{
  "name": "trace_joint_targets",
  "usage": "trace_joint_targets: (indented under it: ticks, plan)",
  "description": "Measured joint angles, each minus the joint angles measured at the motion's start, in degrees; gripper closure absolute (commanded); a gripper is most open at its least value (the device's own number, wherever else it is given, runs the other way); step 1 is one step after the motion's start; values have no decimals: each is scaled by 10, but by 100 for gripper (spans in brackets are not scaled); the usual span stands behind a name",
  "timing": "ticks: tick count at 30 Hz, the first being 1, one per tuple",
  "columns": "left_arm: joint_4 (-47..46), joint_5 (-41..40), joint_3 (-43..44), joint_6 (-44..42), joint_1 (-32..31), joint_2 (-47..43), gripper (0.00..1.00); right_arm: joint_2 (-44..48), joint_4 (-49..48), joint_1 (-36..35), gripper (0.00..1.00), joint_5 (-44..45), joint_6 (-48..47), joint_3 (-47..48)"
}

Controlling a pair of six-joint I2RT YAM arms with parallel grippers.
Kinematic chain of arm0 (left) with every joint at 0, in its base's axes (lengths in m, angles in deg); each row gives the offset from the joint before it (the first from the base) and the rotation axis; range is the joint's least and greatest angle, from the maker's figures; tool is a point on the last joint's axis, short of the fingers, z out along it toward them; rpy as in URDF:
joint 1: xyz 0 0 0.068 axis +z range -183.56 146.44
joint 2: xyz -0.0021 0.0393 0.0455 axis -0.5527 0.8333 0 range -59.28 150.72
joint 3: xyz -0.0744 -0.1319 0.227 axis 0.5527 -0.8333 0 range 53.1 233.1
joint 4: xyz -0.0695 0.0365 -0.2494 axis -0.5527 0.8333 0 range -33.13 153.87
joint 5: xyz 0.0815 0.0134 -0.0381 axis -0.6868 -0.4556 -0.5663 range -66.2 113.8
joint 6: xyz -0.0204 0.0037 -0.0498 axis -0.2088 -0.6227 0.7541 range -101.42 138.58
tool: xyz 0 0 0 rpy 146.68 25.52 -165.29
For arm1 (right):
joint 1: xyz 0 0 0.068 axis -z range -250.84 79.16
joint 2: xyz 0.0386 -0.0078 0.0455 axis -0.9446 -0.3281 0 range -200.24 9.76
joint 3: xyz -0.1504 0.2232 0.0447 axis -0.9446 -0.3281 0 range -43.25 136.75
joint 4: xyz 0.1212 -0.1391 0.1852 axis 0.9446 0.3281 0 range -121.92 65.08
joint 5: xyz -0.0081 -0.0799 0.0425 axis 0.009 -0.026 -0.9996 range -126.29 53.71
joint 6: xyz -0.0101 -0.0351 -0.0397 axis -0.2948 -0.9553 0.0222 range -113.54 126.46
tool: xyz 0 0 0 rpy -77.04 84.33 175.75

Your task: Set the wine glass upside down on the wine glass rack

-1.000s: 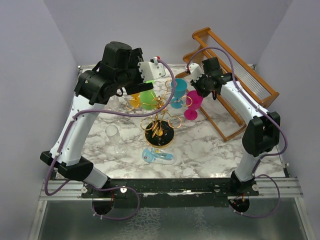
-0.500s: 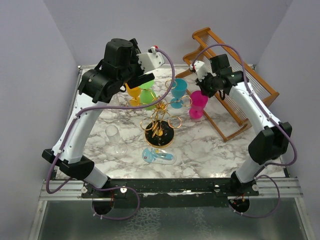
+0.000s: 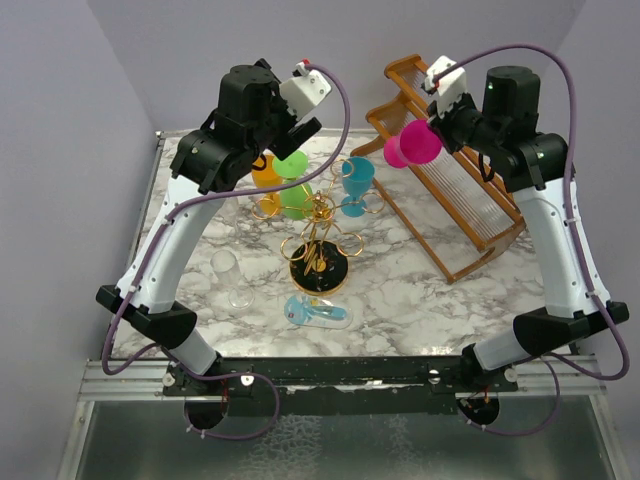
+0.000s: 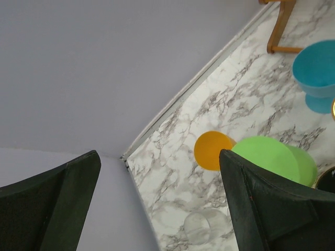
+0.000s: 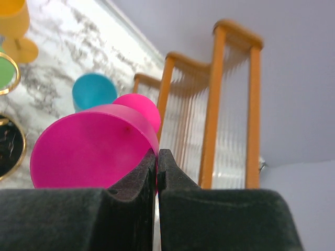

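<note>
My right gripper (image 3: 432, 135) is shut on the rim of a magenta wine glass (image 3: 410, 147) and holds it high in the air, tilted on its side, in front of the wooden rack. The right wrist view shows the fingers (image 5: 157, 157) pinching the glass's rim (image 5: 94, 146). The gold wire wine glass rack (image 3: 320, 240) stands on its round black base at the table's middle, below and left of the glass. My left gripper (image 3: 290, 150) is open and empty, raised above the rack's back left; its jaws stand wide apart in the left wrist view (image 4: 159, 157).
A green glass (image 3: 295, 197) and an orange glass (image 3: 268, 175) sit at the rack's left rings, a teal glass (image 3: 356, 182) behind it. A clear glass (image 3: 229, 275) stands front left. A pale blue glass (image 3: 317, 312) lies in front. The large wooden slatted rack (image 3: 470, 190) fills the back right.
My right gripper has lifted the magenta glass off the table, up and back toward the wooden rack, tilting it. My left gripper has risen a little.
</note>
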State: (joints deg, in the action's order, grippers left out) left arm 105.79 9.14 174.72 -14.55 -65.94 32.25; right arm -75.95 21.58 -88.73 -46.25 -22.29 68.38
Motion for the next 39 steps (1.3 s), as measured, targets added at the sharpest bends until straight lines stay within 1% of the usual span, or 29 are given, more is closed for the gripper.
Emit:
trace_joint_targets:
  ticks: [3, 7, 10, 14, 16, 18, 21, 25, 27, 31, 33, 39]
  plan:
    - [-18, 14, 10, 45, 0, 1, 2, 1, -28, 0, 99, -3, 6, 33]
    - [-43, 52, 16, 114, 0, 1, 3, 7, -74, 0, 99, -19, 25, 44]
    - [-53, 91, 16, 166, 0, 1, 3, 8, -108, 0, 99, -49, 49, 52]
    - [-73, 133, 16, 219, 2, 1, 3, 7, -129, 0, 99, -85, 76, 76]
    - [-92, 166, 12, 252, 11, 0, 5, 7, -140, 0, 99, -106, 91, 85]
    - [-114, 204, 0, 284, 26, -2, 7, 7, -154, 0, 99, -130, 106, 92]
    - [-148, 286, -21, 353, 77, -2, 12, 7, -167, 0, 99, -161, 124, 92]
    - [-222, 402, -74, 472, 148, -3, 18, 6, -174, 0, 99, -189, 143, 92]
    - [-260, 450, -107, 528, 169, -3, 21, 6, -177, 0, 99, -200, 152, 92]
    - [-329, 530, -163, 620, 173, -3, 24, 6, -182, 0, 99, -213, 162, 91]
    - [-361, 558, -184, 654, 172, -3, 26, 6, -185, 0, 99, -217, 167, 91]
    - [-427, 602, -209, 718, 170, -3, 38, 6, -192, 0, 99, -229, 176, 83]
